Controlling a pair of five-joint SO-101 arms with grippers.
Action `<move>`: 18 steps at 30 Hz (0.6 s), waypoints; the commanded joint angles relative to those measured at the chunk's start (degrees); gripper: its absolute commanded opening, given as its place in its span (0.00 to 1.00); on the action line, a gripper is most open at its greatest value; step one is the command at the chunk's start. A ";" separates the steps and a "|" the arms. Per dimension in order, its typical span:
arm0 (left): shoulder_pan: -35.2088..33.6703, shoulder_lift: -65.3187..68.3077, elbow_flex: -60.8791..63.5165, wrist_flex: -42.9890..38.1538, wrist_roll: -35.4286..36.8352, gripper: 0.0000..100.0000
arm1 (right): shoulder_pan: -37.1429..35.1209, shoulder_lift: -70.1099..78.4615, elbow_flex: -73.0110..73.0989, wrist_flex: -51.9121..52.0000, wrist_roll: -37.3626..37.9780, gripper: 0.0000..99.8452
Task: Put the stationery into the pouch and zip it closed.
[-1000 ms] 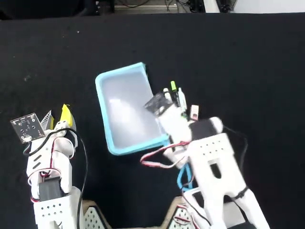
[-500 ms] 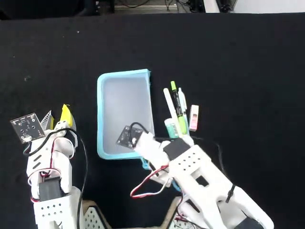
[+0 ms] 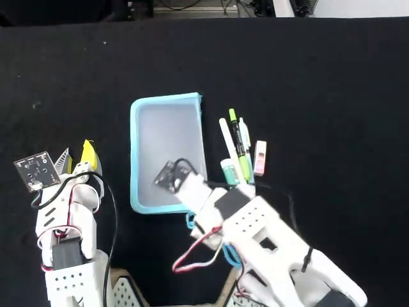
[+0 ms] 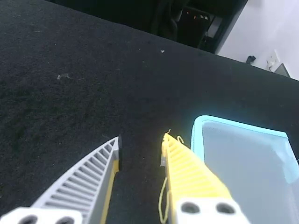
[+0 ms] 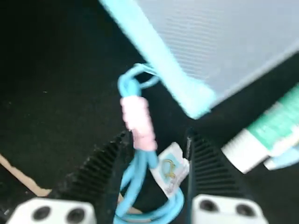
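The pouch (image 3: 167,150), translucent with a light blue edge, lies flat on the black table. To its right lie the stationery: pens and a green marker (image 3: 235,142), a pink eraser (image 3: 260,158) and a glue stick (image 3: 229,171). My right arm (image 3: 246,220) hangs over the pouch's near right corner. In the right wrist view my right gripper (image 5: 158,135) is open around the pouch's blue zipper cord (image 5: 133,86), its pink bead (image 5: 137,122) and a small tag (image 5: 169,170). My left gripper (image 4: 140,140) stands open left of the pouch (image 4: 243,158), holding nothing.
The black cloth reaches all around. Wooden table edge shows near the arm bases (image 5: 18,179). The left arm's base (image 3: 70,268) stands at the near left. The glue stick (image 5: 266,130) lies close beside my right gripper.
The right arm swung from beside the pens back to the pouch's near right corner. The pouch turned from tilted to square. The left arm stayed still.
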 commanded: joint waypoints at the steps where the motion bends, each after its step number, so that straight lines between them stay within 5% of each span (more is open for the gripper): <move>1: 0.22 -0.18 1.27 -0.44 0.18 0.15 | -4.48 -1.80 1.10 -4.40 -0.44 0.18; 14: 0.13 -0.18 1.27 -0.35 0.18 0.15 | -3.08 -1.71 8.22 -15.03 0.97 0.18; 18: 0.13 -0.18 1.27 -0.35 0.18 0.15 | 4.75 -1.71 7.87 -15.82 10.20 0.03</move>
